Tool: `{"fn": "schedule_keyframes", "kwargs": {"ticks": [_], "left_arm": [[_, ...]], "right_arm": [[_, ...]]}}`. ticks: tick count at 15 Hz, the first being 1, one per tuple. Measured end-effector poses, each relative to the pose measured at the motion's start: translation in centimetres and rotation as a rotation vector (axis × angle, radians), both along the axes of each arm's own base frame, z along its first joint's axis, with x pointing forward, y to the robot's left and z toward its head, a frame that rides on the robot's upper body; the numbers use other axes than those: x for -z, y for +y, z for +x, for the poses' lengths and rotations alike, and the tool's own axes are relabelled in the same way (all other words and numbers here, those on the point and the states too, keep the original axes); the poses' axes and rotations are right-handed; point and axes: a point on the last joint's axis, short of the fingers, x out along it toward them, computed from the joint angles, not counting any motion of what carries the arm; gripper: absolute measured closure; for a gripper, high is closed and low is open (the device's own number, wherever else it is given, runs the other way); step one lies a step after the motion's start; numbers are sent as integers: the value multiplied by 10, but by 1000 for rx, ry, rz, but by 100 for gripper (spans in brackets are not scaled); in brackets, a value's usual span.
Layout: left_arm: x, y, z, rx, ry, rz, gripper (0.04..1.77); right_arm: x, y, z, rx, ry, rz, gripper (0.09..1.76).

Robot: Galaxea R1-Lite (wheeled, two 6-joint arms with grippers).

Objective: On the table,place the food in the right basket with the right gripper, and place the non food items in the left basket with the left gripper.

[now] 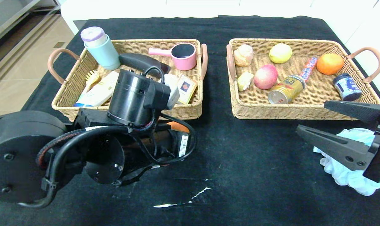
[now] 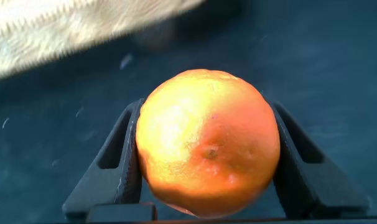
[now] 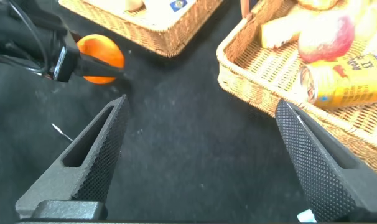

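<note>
Likely robot test room or lab, not home. Table (image 1: 255, 163) draped in black cloth, staged with two matching wicker baskets (image 1: 190, 110) of sorted household props. Plain white wall (image 1: 208, 8) behind; beige tiled floor (image 1: 17, 72) at robot's left.

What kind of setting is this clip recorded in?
Probably an indoor lab or test room staged for sorting: a table draped in black cloth, two matching wicker baskets of mixed goods, tiled floor beside it.
</note>
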Motion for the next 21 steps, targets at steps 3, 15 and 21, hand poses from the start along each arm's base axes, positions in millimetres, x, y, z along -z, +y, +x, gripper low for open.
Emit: {"fn": "schedule_keyframes", "kwargs": {"ticks": [3,15,21], "left_arm": [[-17,-14,-9,62,-41,-42,64],[-17,-116,-7,283,-73,-98,64],[-2,-149,4,309,-76,-91,64]], "right_arm": [[-7,-4,-3,14,-16,16,14],[-28,-26,-21,103,-60,39,14],[-37,-35,-25,147,-97,58,14]]}}
